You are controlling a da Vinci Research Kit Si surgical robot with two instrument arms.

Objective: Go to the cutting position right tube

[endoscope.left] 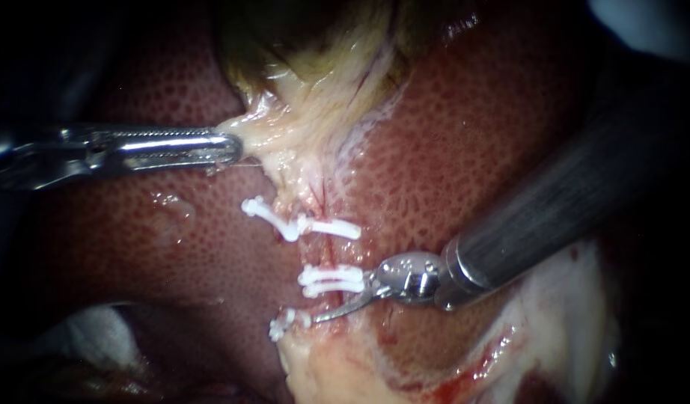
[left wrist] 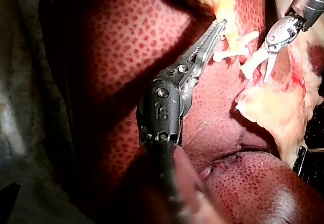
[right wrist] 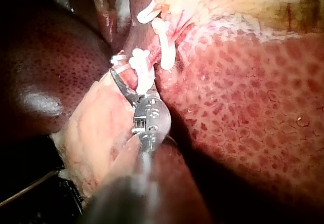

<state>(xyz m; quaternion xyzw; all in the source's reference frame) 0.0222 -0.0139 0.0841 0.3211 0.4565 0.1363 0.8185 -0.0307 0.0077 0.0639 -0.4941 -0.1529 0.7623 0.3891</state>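
Blades of the right instrument [endoscope.left: 343,305] stand parted at the clipped right tube [endoscope.left: 327,253], holding nothing.

Its lower blade lies just under the double clip [endoscope.left: 330,278], with the tip near the lowest clip [endoscope.left: 285,323]; the upper blade is partly hidden behind the double clip. The reddish right tube runs down over the liver [endoscope.left: 472,150], from the upper clip [endoscope.left: 300,224] to the double clip. The left instrument [endoscope.left: 229,147] has its jaws closed on pale tissue [endoscope.left: 285,127] below the gallbladder [endoscope.left: 307,37].
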